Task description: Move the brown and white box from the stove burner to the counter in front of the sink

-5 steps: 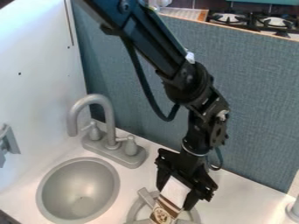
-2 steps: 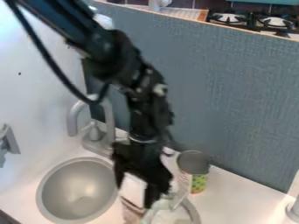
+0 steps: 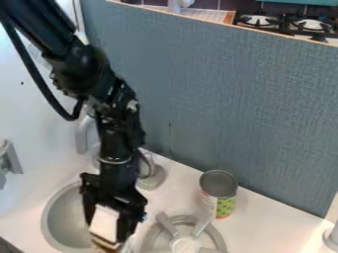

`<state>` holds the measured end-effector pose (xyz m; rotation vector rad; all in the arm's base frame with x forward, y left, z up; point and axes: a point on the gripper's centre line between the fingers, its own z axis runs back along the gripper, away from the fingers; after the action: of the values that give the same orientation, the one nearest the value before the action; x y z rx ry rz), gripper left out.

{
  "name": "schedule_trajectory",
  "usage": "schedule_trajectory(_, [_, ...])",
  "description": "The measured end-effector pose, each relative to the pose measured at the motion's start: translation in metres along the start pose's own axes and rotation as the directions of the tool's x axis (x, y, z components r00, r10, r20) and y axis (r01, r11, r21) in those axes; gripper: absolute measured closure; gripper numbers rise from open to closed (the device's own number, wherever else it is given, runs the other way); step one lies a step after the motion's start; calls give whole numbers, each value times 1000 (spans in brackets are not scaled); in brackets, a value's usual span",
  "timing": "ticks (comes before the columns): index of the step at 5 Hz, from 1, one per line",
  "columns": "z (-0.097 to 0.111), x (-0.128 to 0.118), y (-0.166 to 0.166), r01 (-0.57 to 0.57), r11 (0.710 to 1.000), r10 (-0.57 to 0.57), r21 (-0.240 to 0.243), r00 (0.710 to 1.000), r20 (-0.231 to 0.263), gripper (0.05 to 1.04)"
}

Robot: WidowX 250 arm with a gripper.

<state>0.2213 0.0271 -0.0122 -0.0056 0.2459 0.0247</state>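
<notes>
My gripper [image 3: 109,228] hangs at the lower left, over the right side of the grey sink basin [image 3: 64,222]. Its fingers are closed on a white box with a brown and cream lower part [image 3: 104,222], whose bottom end reaches the lower edge of the view. Just right of the gripper lies the grey round burner grate [image 3: 218,237]. Behind the grate an open can [image 3: 225,201] with a green, patterned label stands upright on the white counter [image 3: 264,217].
The grey faucet [image 3: 83,133] rises behind the sink, partly covered by the arm. A blue-grey panel [image 3: 231,108] runs along the counter's back. A grey object [image 3: 332,237] sits at the right edge.
The arm and gripper have moved left with the box, from over the grate to the sink's right side. The can behind has come into sight.
</notes>
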Motion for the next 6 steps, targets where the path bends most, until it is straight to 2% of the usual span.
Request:
schedule_trajectory(1, [-10,1,7,-8,1000,8,8,999,-38,222])
schedule_trajectory(2, [-24,-5,14,-7,998,10,56,999,-47,222])
schedule_trajectory(4, [-30,3,12,88,995,-88,40,996,-2,222])
schedule_trajectory(5, [-32,2,22,84,996,-84,-13,996,12,167])
schedule_trajectory(6, [-36,-1,23,69,998,-69,-15,998,-10,77])
